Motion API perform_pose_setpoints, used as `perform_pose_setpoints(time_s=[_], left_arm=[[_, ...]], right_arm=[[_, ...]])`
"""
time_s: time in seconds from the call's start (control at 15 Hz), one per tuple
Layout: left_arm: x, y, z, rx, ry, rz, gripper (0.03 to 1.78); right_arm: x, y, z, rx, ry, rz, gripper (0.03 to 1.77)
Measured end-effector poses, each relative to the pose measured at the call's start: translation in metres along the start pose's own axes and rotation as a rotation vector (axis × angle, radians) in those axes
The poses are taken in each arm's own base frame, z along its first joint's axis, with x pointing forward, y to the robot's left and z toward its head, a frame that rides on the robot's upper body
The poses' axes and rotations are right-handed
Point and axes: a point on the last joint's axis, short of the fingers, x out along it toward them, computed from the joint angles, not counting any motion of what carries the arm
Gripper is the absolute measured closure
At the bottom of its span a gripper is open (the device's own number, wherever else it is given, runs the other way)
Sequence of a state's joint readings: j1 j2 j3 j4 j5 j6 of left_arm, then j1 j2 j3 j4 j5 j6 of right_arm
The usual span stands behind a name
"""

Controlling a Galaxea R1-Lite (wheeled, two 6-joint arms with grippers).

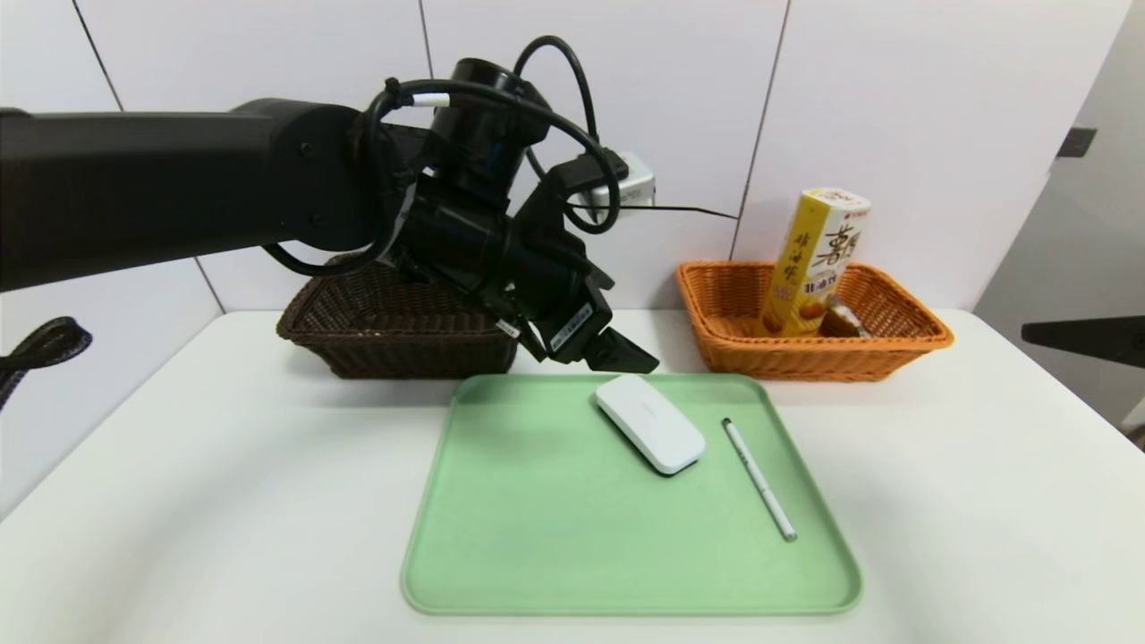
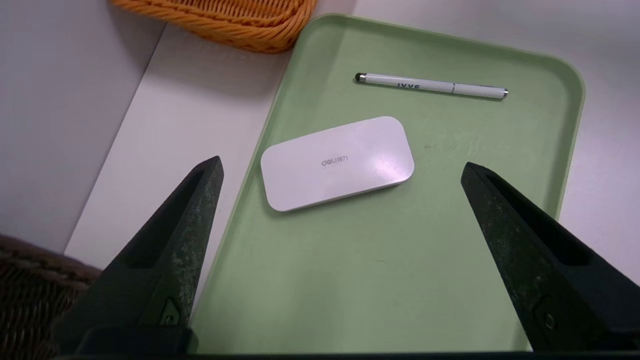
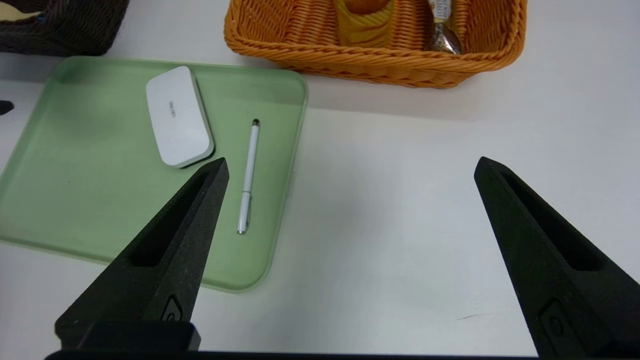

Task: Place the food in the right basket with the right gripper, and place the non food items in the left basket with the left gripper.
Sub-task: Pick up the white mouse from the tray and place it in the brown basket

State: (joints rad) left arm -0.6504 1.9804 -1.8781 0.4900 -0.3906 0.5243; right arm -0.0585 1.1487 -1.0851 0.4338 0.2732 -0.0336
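A flat white device [image 1: 650, 423] and a white pen [image 1: 759, 478] lie on the green tray [image 1: 537, 537]. My left gripper [image 2: 341, 162] hangs open above the tray's back edge, a little short of the device [image 2: 337, 162], with nothing between its fingers. The pen [image 2: 432, 85] lies to the right of the device. The dark brown left basket [image 1: 394, 326] stands behind the left arm. The orange right basket [image 1: 809, 353] holds a tall yellow food box [image 1: 814, 264] and a foil-wrapped item [image 1: 841, 320]. My right gripper [image 3: 351, 160] is open and empty above bare table, right of the tray [image 3: 75, 200].
The white table [image 1: 179, 501] ends at a white tiled wall just behind both baskets. A white block with a black cable [image 1: 631, 190] sits on the left arm's wrist. A dark part of the right arm [image 1: 1087, 340] juts in at the right edge.
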Motion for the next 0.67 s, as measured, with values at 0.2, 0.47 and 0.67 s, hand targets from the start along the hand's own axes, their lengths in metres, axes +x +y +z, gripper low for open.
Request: perform_pose_setpoints(time_s=[0.2,0.47,0.67], left_arm=[[0.017,0.008,-0.008,0.129,-0.031,-0.083,0.12],[0.053,0.017,-0.023,0.224,-0.02,-0.115,0.12],[0.079,0.02,-0.04,0.21,0.01,-0.144,0.12]], right_arm=[[0.0,0.005,-0.006,-0.009,0.013,0.028,0.11],[-0.002,0.008,-0.013,-0.016,0.024,0.046,0.11],[-0.003,0.009,-0.017,-0.015,0.026,0.053,0.11]])
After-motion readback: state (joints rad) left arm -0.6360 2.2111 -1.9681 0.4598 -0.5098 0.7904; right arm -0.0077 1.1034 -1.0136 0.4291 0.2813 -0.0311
